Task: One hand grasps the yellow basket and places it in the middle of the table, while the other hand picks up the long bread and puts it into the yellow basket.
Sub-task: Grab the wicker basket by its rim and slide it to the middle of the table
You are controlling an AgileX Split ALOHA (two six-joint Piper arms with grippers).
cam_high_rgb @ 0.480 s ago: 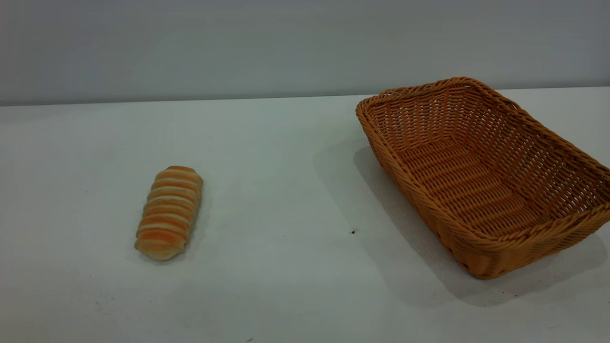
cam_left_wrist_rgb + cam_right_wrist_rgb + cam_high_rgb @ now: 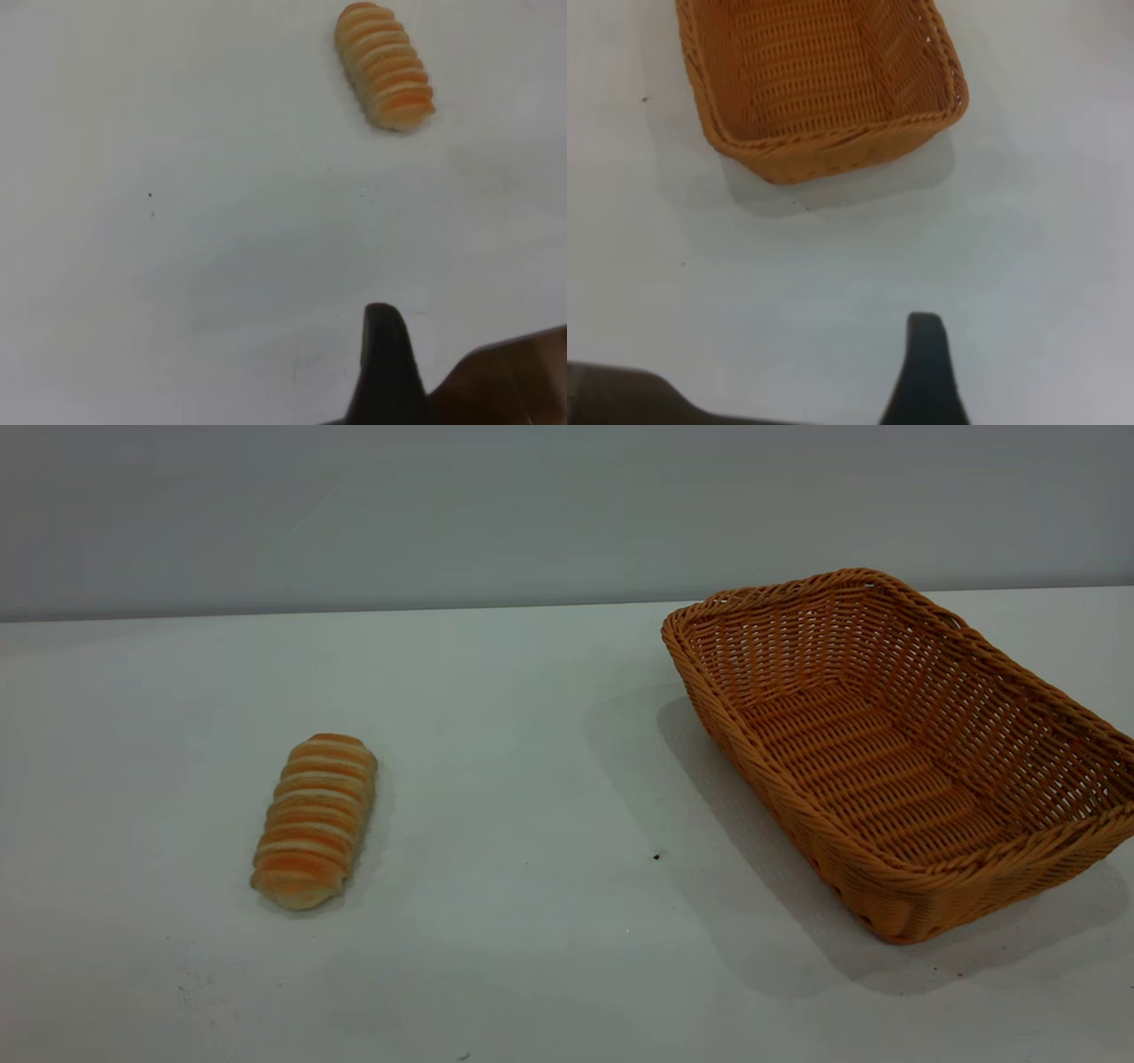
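Looking down from both wrists, I see neither of my grippers has anything in it, and with only one dark finger showing at each camera's edge I cannot tell whether either is spread or closed. The rectangular orange-tan woven wicker basket (image 2: pixel 895 753) sits on the broad white matte table (image 2: pixel 532 735) well off to the right of the striped orange-brown and cream oblong bread roll (image 2: pixel 314 821), and it is empty; the two are well apart with bare tabletop between them. My right gripper (image 2: pixel 926 367) hangs above the table short of the basket's near end wall, and my left gripper (image 2: pixel 383 367) hangs back from the bread, which lies flat with its long axis running roughly away from me. I judge the basket light and fairly stiff but springy, with flared sides that offer no flat face, so the braided rim of the near short wall looks like the place to pinch, one finger inside and one outside. The bread I expect to be light and soft; I would close across its narrow width at mid-length, gently enough not to crush it.
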